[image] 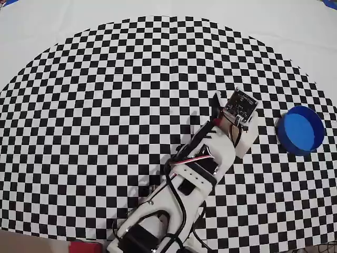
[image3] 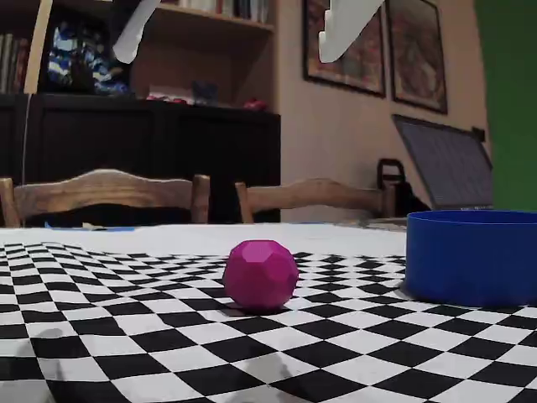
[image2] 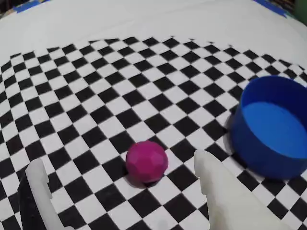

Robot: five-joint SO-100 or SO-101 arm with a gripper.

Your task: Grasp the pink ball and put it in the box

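The pink ball (image2: 147,161) is a faceted magenta sphere resting on the checkered cloth; the fixed view shows it (image3: 260,274) sitting free. My gripper (image2: 118,160) is open, with one white finger (image2: 37,189) to the ball's left and the other to its right, neither touching it. In the fixed view the fingertips (image3: 340,34) hang well above the ball. The box (image2: 268,143), a round blue container, stands empty just right of the ball, also seen in the fixed view (image3: 470,260) and the overhead view (image: 300,129). In the overhead view the arm (image: 200,168) hides the ball.
The black-and-white checkered cloth (image: 105,105) covers most of the table, with plain white surface beyond it. In the fixed view, wooden chairs (image3: 105,193) and a laptop (image3: 445,164) stand behind the table's far edge.
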